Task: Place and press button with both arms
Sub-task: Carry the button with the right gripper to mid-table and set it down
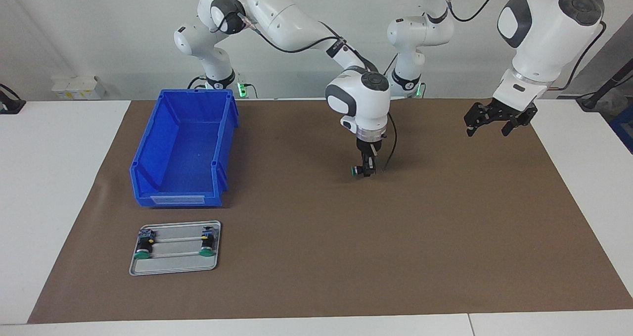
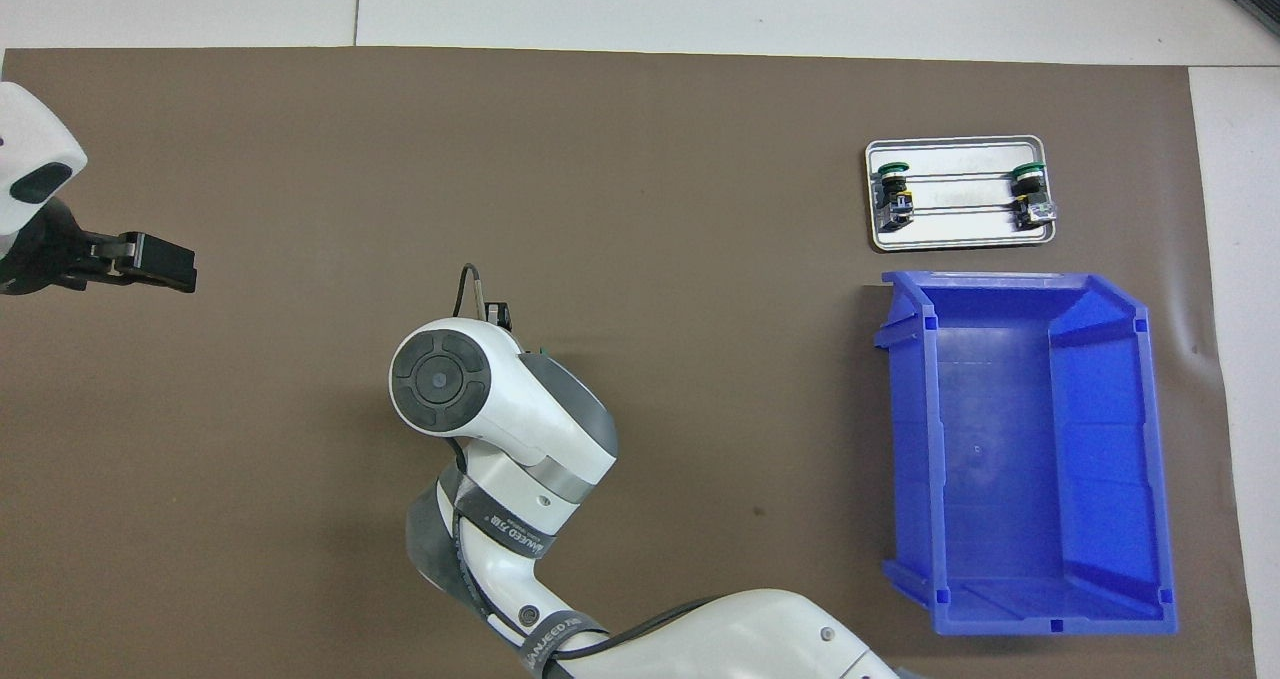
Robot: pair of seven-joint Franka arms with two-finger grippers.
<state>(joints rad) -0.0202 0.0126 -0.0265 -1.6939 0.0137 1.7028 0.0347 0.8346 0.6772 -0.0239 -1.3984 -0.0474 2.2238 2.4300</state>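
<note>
The button (image 1: 356, 170) sits in the right gripper (image 1: 367, 171), fingers clamped on its black body, green cap sideways toward the right arm's end, low over the brown mat (image 1: 316, 257) near the table's middle; whether it touches the mat cannot be told; left gripper (image 1: 496, 124) waits raised over the left arm's end, fingers apart, holding nothing; blue bin (image 1: 184, 148) and metal tray (image 1: 175, 266) with two green-capped buttons (image 1: 143, 251) lie at the right arm's end.

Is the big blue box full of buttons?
No, the blue box shows only its bare floor, and the two green buttons lie on the metal tray beside it.
</note>
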